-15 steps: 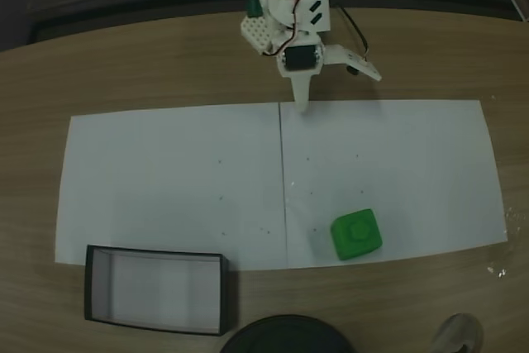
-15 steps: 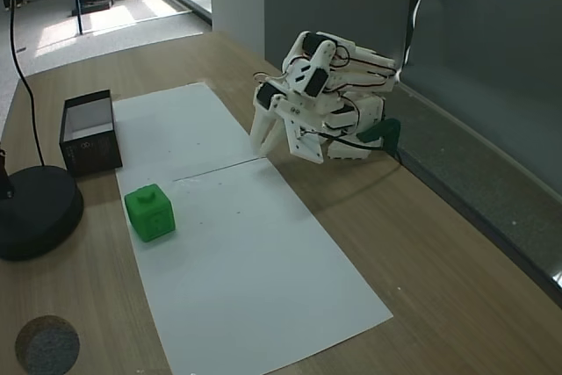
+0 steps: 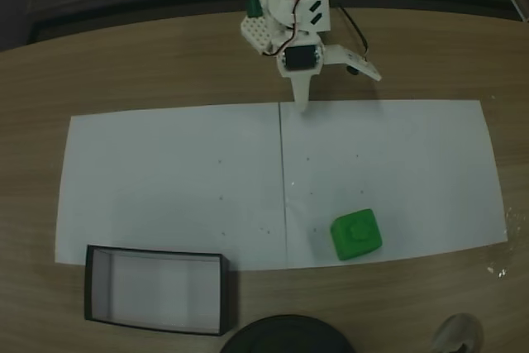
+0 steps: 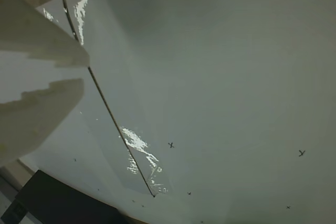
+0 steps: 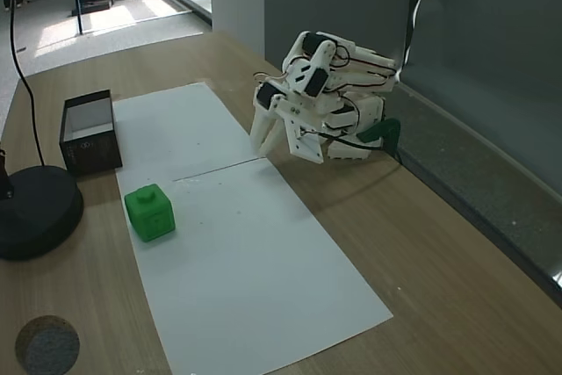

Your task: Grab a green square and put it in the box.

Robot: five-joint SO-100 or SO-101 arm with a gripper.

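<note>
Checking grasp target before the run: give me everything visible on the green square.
The green square is a small, bright green cube with rounded edges, plastic by the look, with a round embossed mark on its upward face. It sits flat on the white paper, near the paper's lower edge and right of the centre seam in a fixed view from above. Nothing else touches it. The claw is well away at the paper's far edge, and the box lies off to the left.
</note>
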